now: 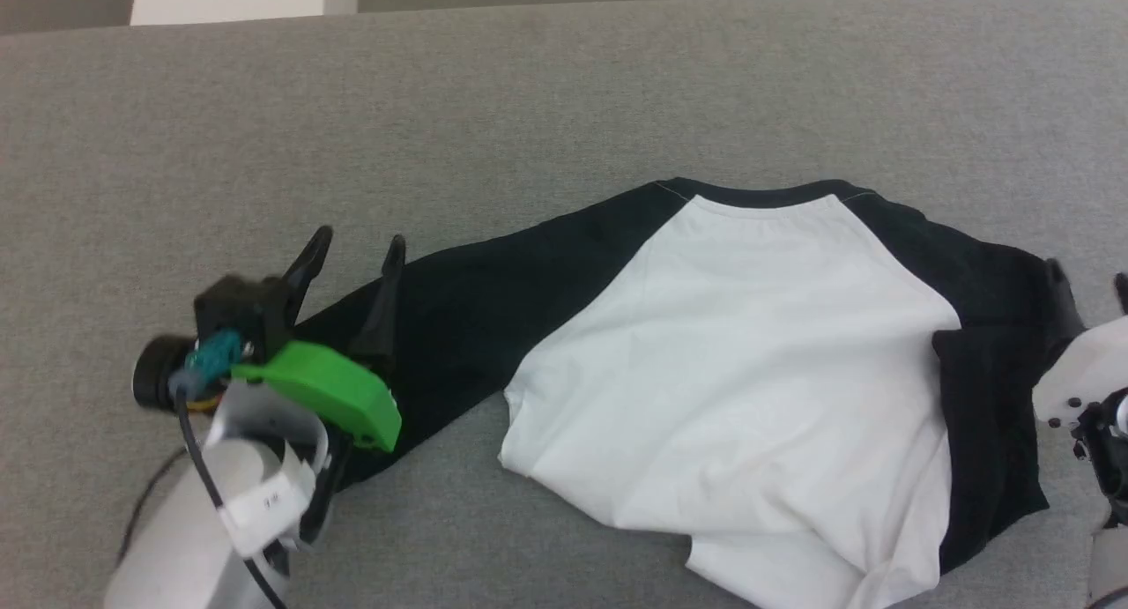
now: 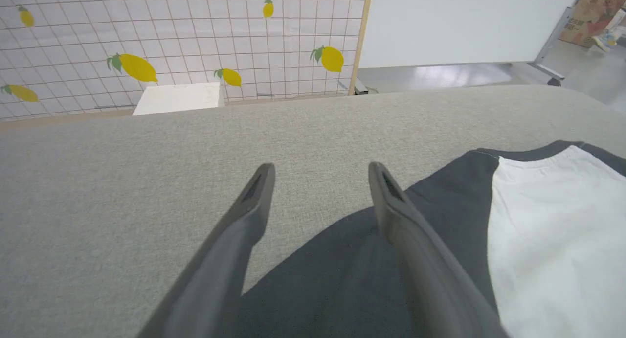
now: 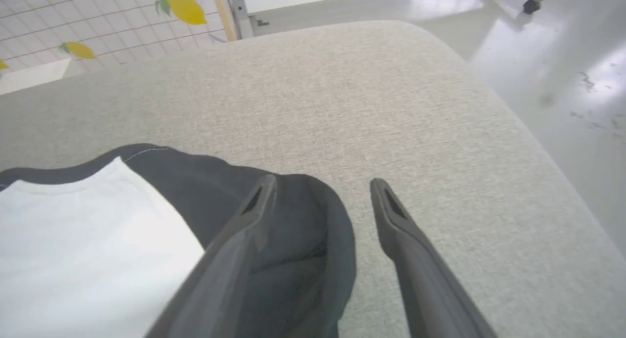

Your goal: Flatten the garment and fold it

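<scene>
garment lying rumpled on grey bench, left end effector wide open above one black sleeve, right end effector wide open over the other sleeve edge, lemon-print wall and white box beyond bench

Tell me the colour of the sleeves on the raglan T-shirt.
Black sleeves on the white cotton raglan T-shirt; head view shows it best.
</scene>
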